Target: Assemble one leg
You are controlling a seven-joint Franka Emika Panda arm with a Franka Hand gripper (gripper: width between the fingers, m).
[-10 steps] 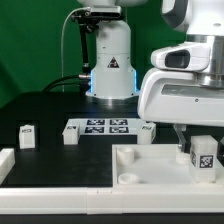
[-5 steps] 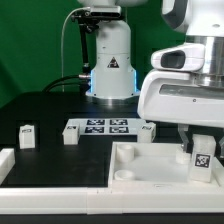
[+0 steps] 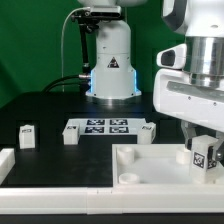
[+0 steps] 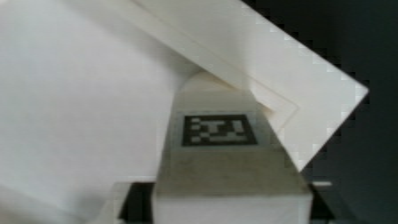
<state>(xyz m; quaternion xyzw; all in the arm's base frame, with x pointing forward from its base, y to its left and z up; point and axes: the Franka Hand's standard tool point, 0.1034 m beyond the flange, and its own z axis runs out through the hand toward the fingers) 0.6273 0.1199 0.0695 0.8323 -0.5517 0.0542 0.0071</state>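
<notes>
While the large white tray-like part (image 3: pixel 150 165) lies at lower right of the exterior view, we see our gripper (image 3: pixel 203 143) has stayed in about the same place since a second ago, clenched on the leg (image 3: pixel 205 156), still near the tray's right corner for seating.
</notes>
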